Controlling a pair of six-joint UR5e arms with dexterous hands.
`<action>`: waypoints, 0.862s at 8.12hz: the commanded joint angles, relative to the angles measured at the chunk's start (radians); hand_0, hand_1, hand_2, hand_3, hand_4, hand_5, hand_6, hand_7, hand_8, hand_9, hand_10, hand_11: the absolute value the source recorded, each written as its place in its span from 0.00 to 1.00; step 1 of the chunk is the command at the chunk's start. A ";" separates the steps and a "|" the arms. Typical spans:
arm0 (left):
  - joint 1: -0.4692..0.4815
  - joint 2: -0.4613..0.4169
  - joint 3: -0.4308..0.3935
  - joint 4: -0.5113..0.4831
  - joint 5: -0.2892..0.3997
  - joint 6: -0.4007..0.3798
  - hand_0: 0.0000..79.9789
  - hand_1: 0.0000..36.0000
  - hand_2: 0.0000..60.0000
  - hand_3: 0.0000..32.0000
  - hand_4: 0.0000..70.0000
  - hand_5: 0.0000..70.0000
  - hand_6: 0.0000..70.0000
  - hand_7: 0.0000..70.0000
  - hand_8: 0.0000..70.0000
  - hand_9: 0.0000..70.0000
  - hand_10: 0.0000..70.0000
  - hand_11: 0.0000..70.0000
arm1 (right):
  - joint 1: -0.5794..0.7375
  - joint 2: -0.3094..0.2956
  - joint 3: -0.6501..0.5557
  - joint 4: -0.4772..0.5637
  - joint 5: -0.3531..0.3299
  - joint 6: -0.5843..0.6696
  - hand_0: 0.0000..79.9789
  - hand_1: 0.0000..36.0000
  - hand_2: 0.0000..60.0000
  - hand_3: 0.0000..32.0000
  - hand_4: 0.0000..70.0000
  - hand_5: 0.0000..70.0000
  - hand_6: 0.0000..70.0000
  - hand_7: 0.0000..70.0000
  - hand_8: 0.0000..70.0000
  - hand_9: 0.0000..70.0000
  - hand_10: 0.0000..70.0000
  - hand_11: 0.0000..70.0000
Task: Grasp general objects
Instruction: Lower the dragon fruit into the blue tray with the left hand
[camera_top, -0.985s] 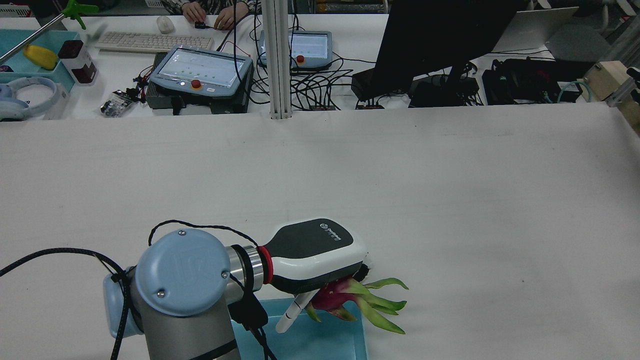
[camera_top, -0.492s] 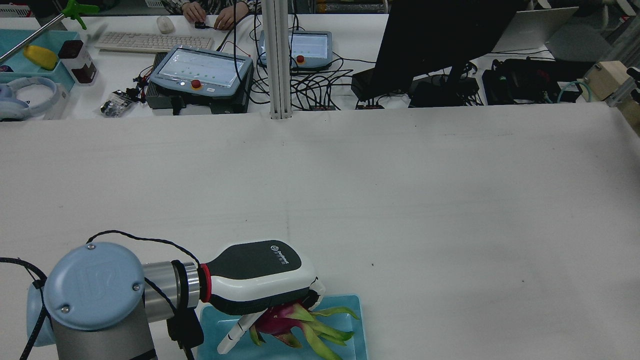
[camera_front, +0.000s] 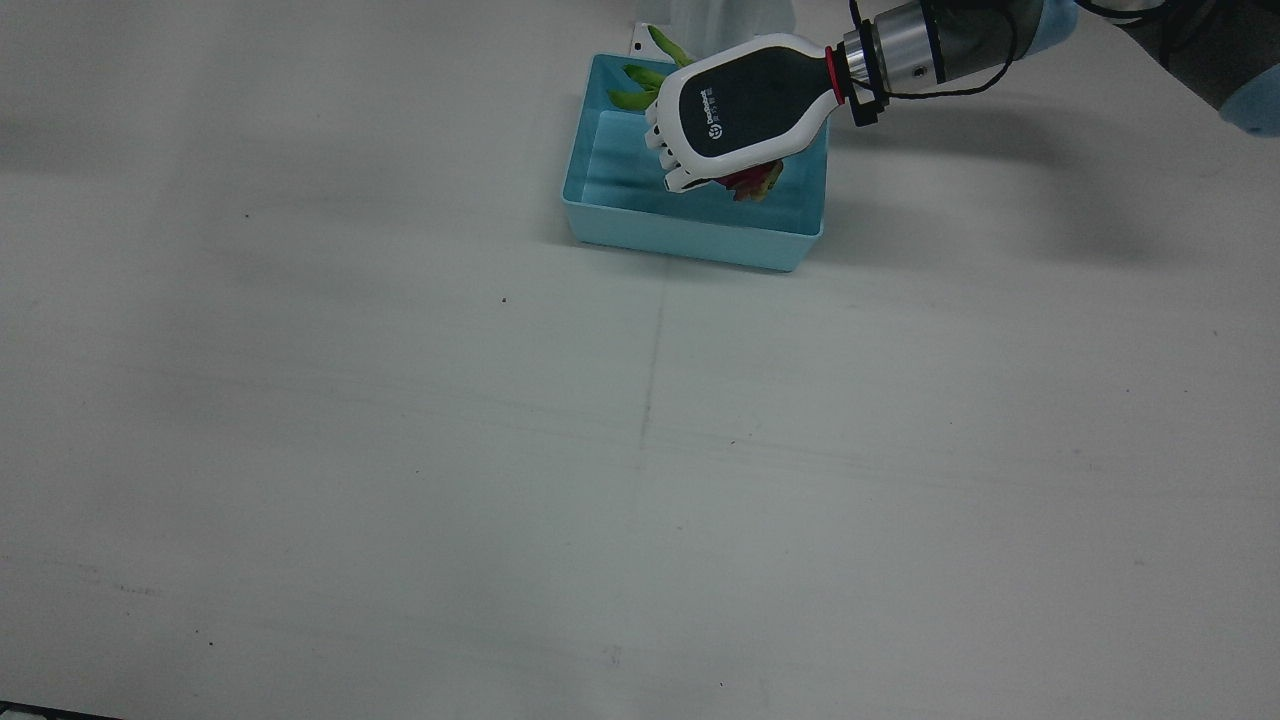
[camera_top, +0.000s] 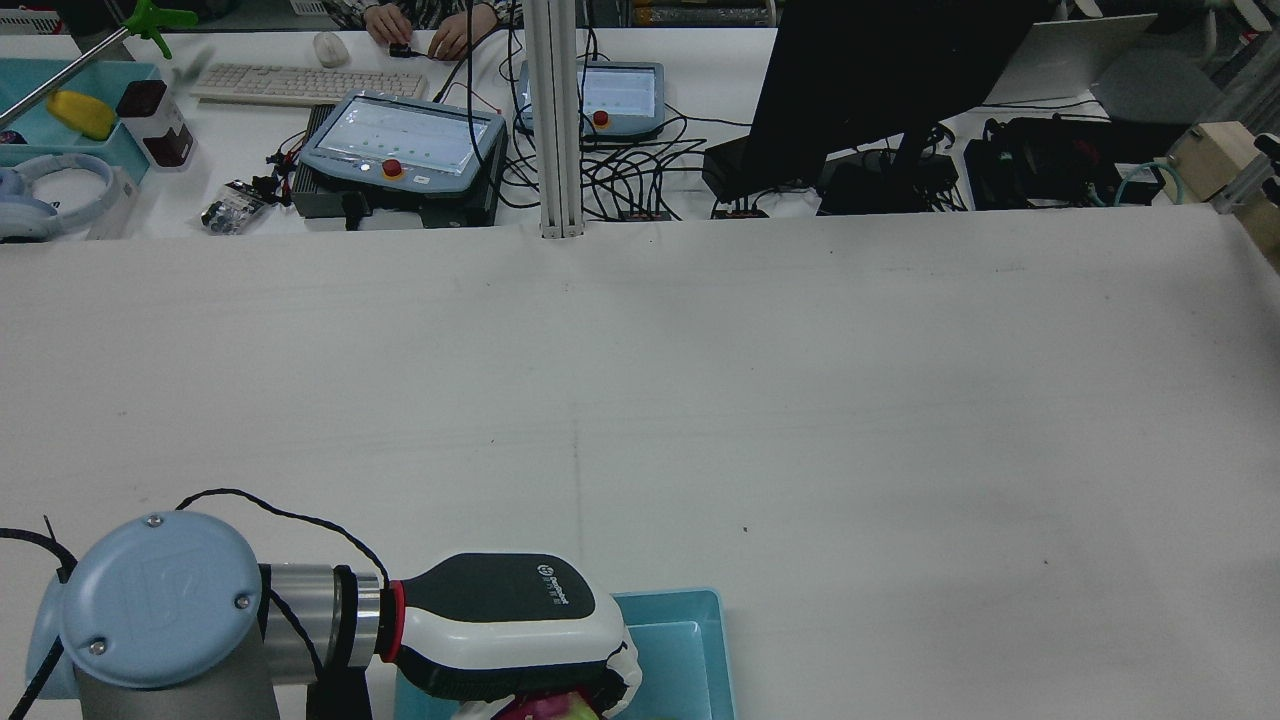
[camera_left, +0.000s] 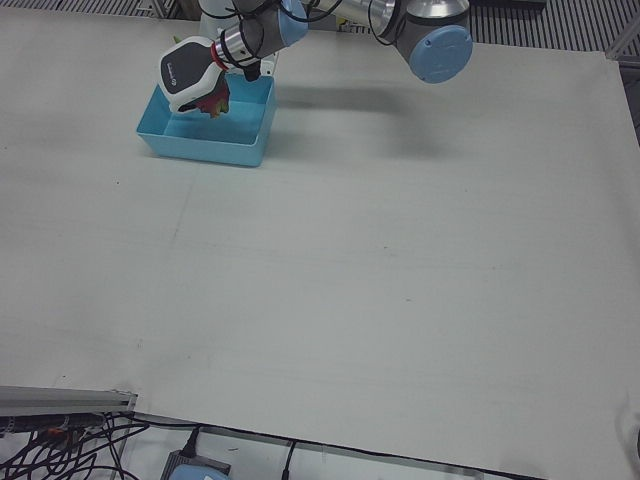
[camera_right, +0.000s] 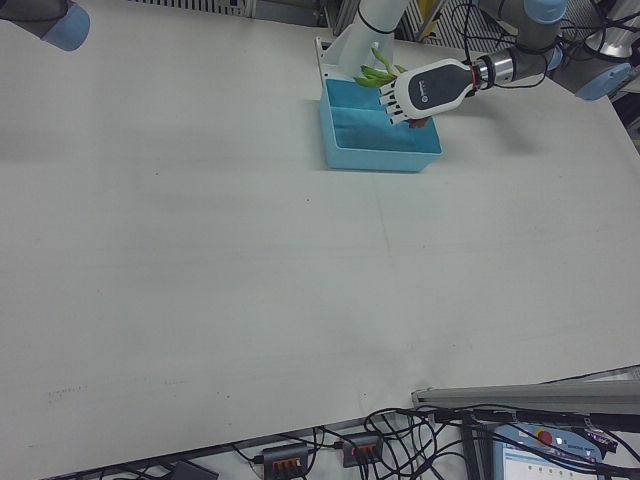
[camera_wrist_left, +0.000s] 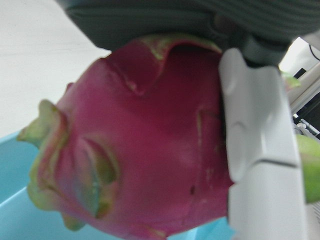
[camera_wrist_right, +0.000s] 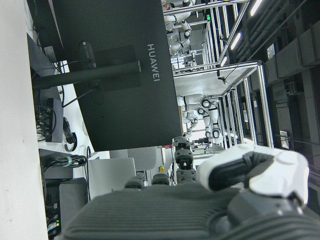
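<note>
My left hand (camera_front: 740, 105) is shut on a magenta dragon fruit (camera_front: 752, 183) with green scales and holds it inside the rim of a light blue bin (camera_front: 690, 235). The rear view shows the hand (camera_top: 510, 635) covering most of the fruit (camera_top: 545, 708) over the bin (camera_top: 690, 640). In the left hand view the fruit (camera_wrist_left: 145, 140) fills the frame, with a white finger (camera_wrist_left: 255, 150) pressed on it. I cannot tell if the fruit touches the bin floor. My right hand (camera_wrist_right: 250, 175) shows only in its own view, away from the table.
The bin stands at the robot's edge of the white table (camera_front: 640, 450). A white arm pedestal (camera_right: 365, 30) is just behind it. A black monitor (camera_top: 870, 90), teach pendants (camera_top: 400, 140) and cables lie beyond the far edge.
My left hand has carried the dragon fruit left and back toward the robot, from beside the bin's corner to over the bin.
</note>
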 joint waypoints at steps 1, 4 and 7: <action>-0.001 0.009 -0.052 -0.036 0.041 -0.067 0.62 0.73 1.00 0.00 0.53 0.68 0.80 1.00 0.72 0.91 1.00 1.00 | 0.000 0.000 0.000 0.000 -0.001 0.000 0.00 0.00 0.00 0.00 0.00 0.00 0.00 0.00 0.00 0.00 0.00 0.00; -0.004 0.010 -0.052 -0.036 0.041 -0.070 0.63 0.87 0.98 0.00 0.00 0.06 0.00 0.00 0.09 0.08 0.09 0.17 | 0.000 0.000 0.000 0.000 -0.001 0.000 0.00 0.00 0.00 0.00 0.00 0.00 0.00 0.00 0.00 0.00 0.00 0.00; -0.010 0.009 -0.052 -0.038 0.041 -0.095 0.62 0.82 0.91 0.00 0.00 0.01 0.00 0.00 0.08 0.07 0.06 0.12 | 0.000 0.000 0.000 0.000 -0.001 0.000 0.00 0.00 0.00 0.00 0.00 0.00 0.00 0.00 0.00 0.00 0.00 0.00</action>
